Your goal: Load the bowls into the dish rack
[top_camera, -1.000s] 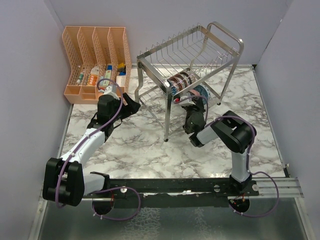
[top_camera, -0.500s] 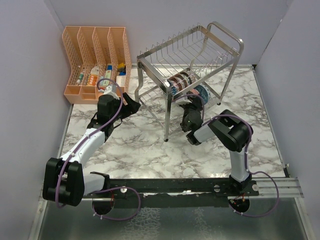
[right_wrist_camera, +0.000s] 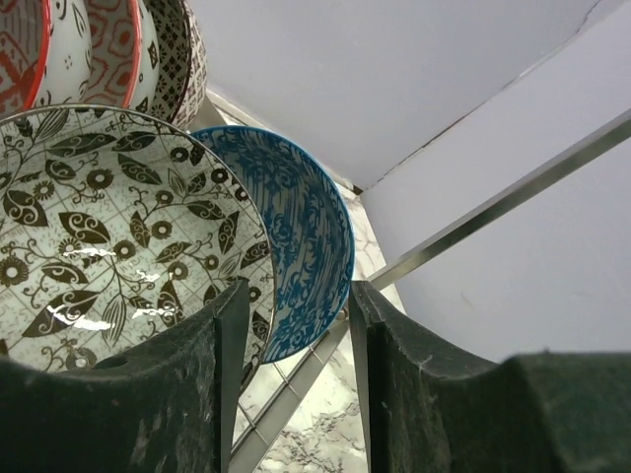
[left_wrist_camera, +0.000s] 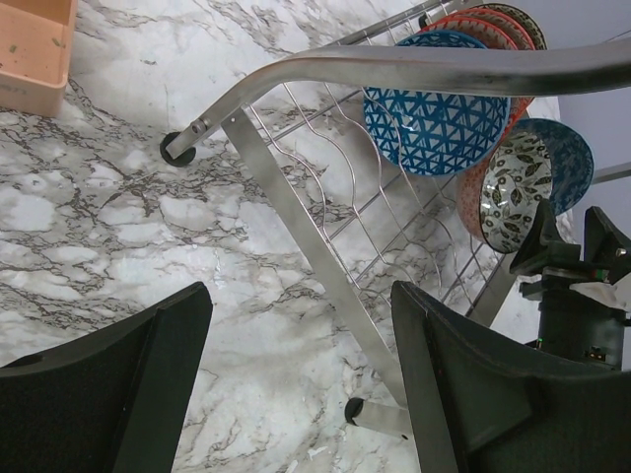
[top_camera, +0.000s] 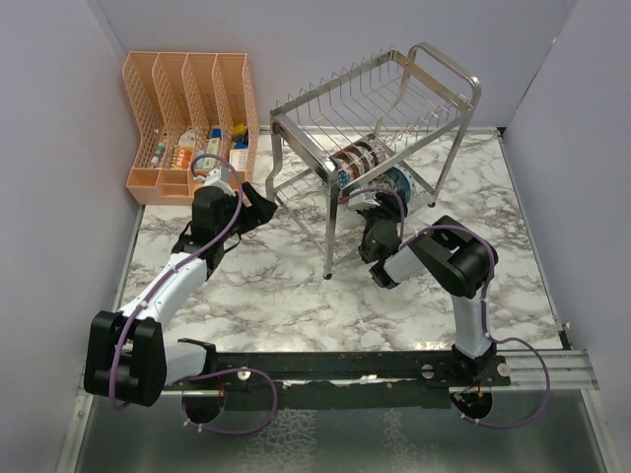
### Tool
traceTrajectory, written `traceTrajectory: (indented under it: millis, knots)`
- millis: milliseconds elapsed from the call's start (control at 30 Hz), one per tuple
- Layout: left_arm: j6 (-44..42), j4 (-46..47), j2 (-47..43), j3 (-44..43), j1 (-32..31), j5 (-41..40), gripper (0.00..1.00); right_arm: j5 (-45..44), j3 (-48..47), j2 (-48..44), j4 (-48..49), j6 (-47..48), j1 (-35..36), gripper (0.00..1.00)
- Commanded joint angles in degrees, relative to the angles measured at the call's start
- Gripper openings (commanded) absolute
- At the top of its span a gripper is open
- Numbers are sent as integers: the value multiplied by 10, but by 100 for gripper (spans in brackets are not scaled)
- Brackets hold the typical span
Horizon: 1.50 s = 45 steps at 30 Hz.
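Observation:
The silver wire dish rack stands at the back centre. Several patterned bowls stand on edge in its lower tier. In the left wrist view they are a blue triangle-patterned bowl, red ones, a leaf-patterned bowl and a blue bowl. My right gripper is open right below the row, and the blue bowl's lower rim shows between its fingers, next to the leaf bowl. My left gripper is open and empty above the marble, beside the rack's left leg.
An orange slotted organiser with small items stands at the back left; its corner shows in the left wrist view. The rack's feet rest on the marble table. Walls close in the left, back and right.
My right gripper has moved slightly up and left, closer to the bowls in the lower tier. The left arm has not moved.

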State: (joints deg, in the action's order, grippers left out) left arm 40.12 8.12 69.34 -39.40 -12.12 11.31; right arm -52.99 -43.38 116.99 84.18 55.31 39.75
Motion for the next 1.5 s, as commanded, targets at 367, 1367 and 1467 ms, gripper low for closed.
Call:
traceTrajectory:
  millis: [367,1367,1467]
  knots:
    - [-5,15,-25,7,2,4,76,-25,-24,-183,-199,-231,0,45]
    - [-4,10,-43,11,2,8,76,294,-49,-343,-899,-860,-43,52]
    - [-4,10,-43,12,2,8,76,333,-37,-363,-902,-887,-48,52]
